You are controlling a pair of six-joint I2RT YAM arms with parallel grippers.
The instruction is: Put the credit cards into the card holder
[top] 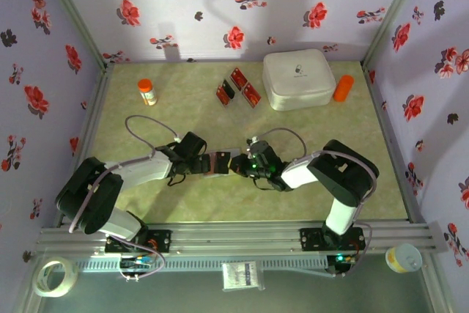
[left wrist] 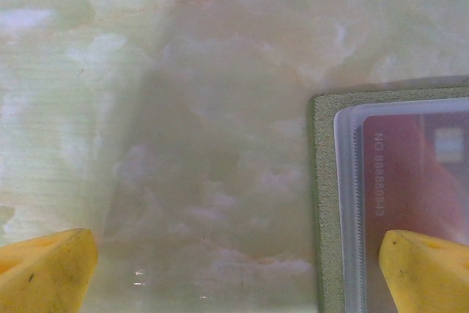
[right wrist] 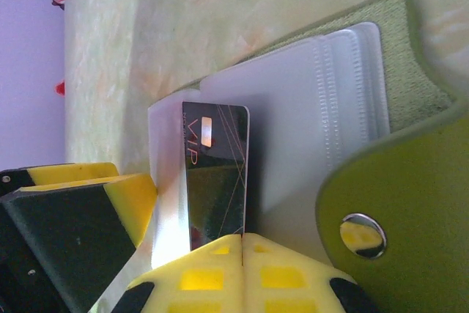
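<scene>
Credit cards, three loose, right pincer clamping one card, left pincer wide

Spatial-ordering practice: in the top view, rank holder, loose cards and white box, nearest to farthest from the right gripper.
1. Holder, right beside the right gripper.
2. Loose cards, far centre.
3. White box, far right.

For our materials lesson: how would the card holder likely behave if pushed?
The card holder probably slides easily, looking thin and flat on the smooth table. Its clear sleeves look floppy, so may buckle.
</scene>
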